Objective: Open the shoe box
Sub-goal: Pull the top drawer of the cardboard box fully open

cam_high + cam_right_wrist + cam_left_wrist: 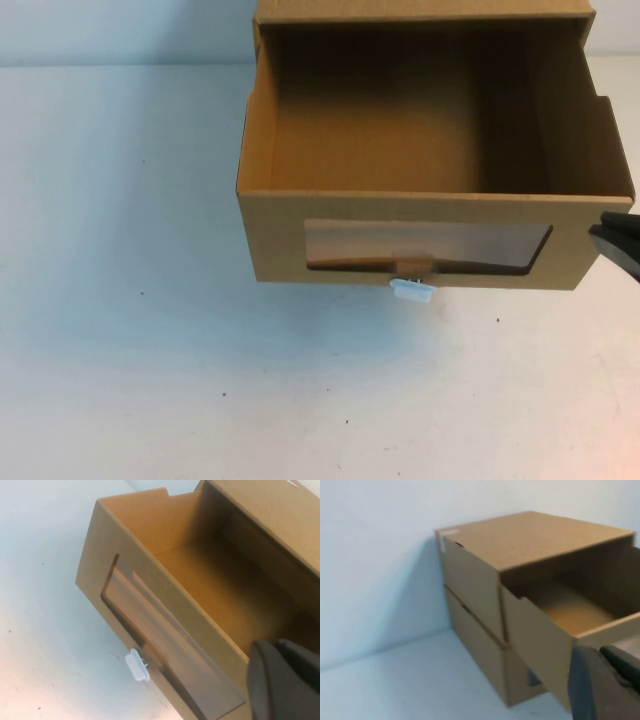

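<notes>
Standing by the desk (pixel 120 300), I am watching a job that is looking close to done. The cardboard shoe box (pixel 535 535) is sitting at the far side, toward the robot's right. Its drawer (pixel 380 130) is standing well out of the sleeve toward the robot, showing a bare floor. The drawer's front is carrying a clear window (pixel 430 240), and a small white pull tab (pixel 411 290) is sticking out under it.

The right gripper (pixel 600 235) is hanging at the drawer's right front corner. Its fingers are pressing together and holding nothing I can see. The left gripper (pixel 602 680) is waiting off to the box's left side; how it is set, I cannot tell.

To my eye, the step in hand is getting the right gripper clear. It is worth doing this slowly and straight back toward the robot, away from the corner. That way nothing is catching the cardboard and skewing the drawer or nudging it back in. If more opening is wanted, pulling at the tab along the drawer's own line is the safer choice, with the sleeve being steadied.

Plenty is escaping me:
- The high view is cutting off the sleeve's back, so I am guessing at how much drawer is left inside.
- The right arm is running off the edge, and whether its tip is touching the corner I cannot say.
- The left arm is not appearing from above at all.
- Under the open part, the left wrist view is showing a lower cardboard section (pixel 480 645). Whether that is a second box is unclear.
</notes>
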